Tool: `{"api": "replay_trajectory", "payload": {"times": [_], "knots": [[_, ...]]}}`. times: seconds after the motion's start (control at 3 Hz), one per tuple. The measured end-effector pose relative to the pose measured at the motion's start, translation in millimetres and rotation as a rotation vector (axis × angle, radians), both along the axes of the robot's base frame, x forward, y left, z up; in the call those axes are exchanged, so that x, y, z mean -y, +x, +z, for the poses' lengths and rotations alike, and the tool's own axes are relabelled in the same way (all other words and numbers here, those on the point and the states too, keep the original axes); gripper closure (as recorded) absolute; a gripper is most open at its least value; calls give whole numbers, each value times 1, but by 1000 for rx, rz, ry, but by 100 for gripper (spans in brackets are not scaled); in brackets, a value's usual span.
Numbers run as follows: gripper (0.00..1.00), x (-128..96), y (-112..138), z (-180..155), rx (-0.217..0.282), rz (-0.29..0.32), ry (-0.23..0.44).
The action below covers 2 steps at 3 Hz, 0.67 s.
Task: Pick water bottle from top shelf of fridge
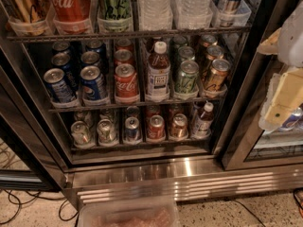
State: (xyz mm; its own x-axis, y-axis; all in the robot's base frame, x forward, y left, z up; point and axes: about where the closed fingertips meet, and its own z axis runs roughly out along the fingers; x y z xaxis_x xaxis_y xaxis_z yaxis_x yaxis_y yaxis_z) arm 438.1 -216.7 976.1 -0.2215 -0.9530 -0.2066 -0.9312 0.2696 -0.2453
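Speckled floor (227, 212) runs under the fridge (142, 171). On the top shelf (128, 34), the water bottle (155, 11) stands upright between a green can (113, 6) and another clear bottle (193, 6). At far right, the gripper (284, 98) hangs beside the racks; it is wide open.

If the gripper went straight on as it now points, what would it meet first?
Likely the fridge's dark door frame, left of the gripper at the right edge; depth unclear.

A red can (71, 1) reads "Cola", a lower red can (127, 83) seemingly "Coca-Cola"; the gripper (284, 98) hangs at right edge
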Motion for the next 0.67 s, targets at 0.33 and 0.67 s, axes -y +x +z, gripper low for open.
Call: {"api": "replay_trajectory", "payload": {"times": [0.33, 0.67], "knots": [[0, 0, 0, 0, 0, 0, 0], [0, -2, 0, -1, 29, -20, 17]]}}
